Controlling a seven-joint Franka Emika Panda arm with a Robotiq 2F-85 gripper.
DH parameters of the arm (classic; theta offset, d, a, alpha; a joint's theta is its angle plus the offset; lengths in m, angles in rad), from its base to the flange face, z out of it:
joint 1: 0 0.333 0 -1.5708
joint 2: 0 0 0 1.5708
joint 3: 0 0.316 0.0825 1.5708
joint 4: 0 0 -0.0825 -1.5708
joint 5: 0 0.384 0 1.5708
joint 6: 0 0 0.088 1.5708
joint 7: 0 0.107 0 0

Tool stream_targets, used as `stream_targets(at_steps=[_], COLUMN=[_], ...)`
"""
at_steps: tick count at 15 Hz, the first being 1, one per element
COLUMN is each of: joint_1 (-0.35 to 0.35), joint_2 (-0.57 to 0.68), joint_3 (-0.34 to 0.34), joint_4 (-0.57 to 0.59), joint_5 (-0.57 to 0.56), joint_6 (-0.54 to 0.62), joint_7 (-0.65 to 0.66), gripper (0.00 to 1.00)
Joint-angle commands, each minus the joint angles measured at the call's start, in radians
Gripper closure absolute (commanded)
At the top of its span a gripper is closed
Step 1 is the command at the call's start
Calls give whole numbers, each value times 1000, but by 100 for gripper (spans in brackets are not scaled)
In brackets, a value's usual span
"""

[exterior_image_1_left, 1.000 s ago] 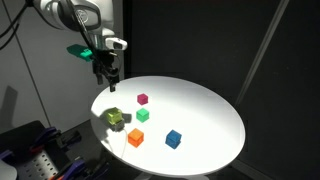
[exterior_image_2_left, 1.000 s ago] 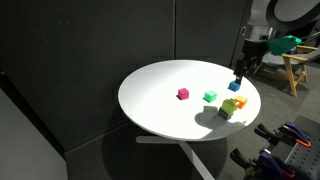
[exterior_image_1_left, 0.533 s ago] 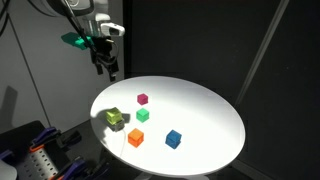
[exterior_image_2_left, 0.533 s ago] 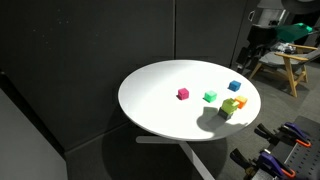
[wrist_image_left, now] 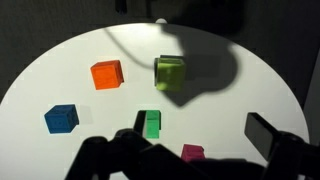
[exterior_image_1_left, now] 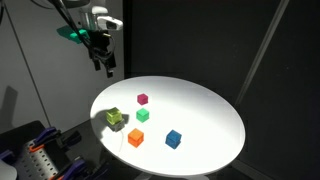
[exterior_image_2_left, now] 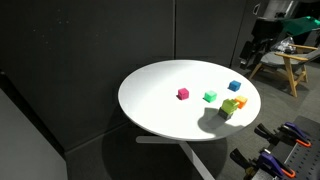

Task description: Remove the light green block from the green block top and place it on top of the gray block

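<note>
Hand (exterior_image_1_left: 105, 66) hung high at the upper left of the frame in an exterior view, above the tabletop (exterior_image_1_left: 205, 105). In the wrist view its fingers stood wide apart along the bottom edge and held nothing. The light green block (exterior_image_1_left: 117, 117) lay below and slightly to the right of the hand, near the tabletop's left rim; in the wrist view it sat in the upper centre (wrist_image_left: 170, 70). It stood apart from the green block (exterior_image_1_left: 142, 115) and appeared to rest on the gray block (exterior_image_2_left: 227, 113), which barely showed. Being a cube, it offered no long axis to line up with. By my reading, the placing looked done. Compared with a second earlier, the hand had risen almost straight up, while the blocks had not shifted.
</note>
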Motion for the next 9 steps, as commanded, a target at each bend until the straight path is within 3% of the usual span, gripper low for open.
stream_targets(at_steps=[1,9], joint_1=[-9,-9], joint_2=[-4,0], joint_3=[6,8], joint_4=[29,15], joint_5=[24,16], joint_6=[-70,-51], joint_7=[10,-4], gripper=[0,0])
